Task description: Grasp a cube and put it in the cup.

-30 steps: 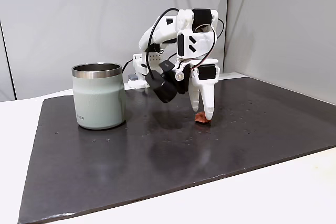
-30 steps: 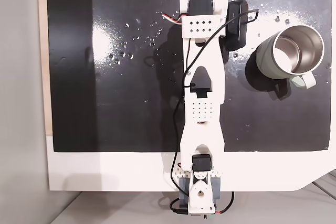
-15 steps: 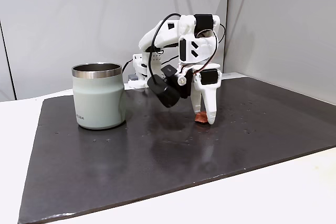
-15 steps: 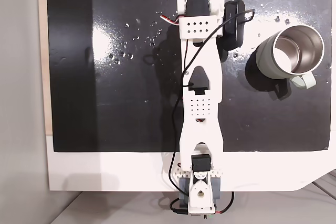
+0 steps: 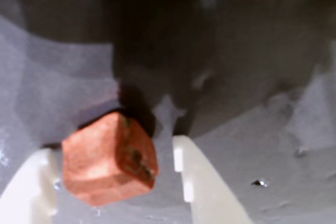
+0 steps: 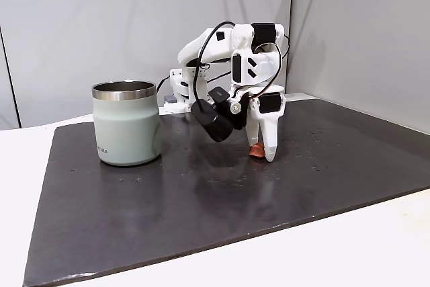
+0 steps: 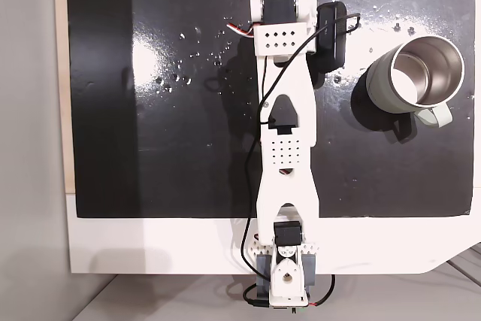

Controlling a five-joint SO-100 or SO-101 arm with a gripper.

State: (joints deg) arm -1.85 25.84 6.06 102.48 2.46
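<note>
Wrist view: I see the cube [image 5: 107, 157] lying between my pincer [image 5: 113, 182] fingers, hard against the left finger [image 5: 32, 187] as this view shows it, with a clear strip of dark mat between it and the right finger [image 5: 202, 182].
Pincer state: spread around the cube, not yet pinching it, as far as I can judge.
Cube attitude: turned a little, one corner toward the camera, so I judge the fingers will meet its faces slightly askew.
Side fixed view: pincer [image 6: 262, 155] points straight down, tips at the mat [image 6: 201, 199] on the table [image 6: 376, 247], the cube [image 6: 256, 150] peeping out just beside the near finger.
Cup: the cup [image 6: 126, 123] stands well apart from the pincer, to its left in this view.
Deciding relation: cube off-centre in the gap, so closing should push it across before it grips.
</note>
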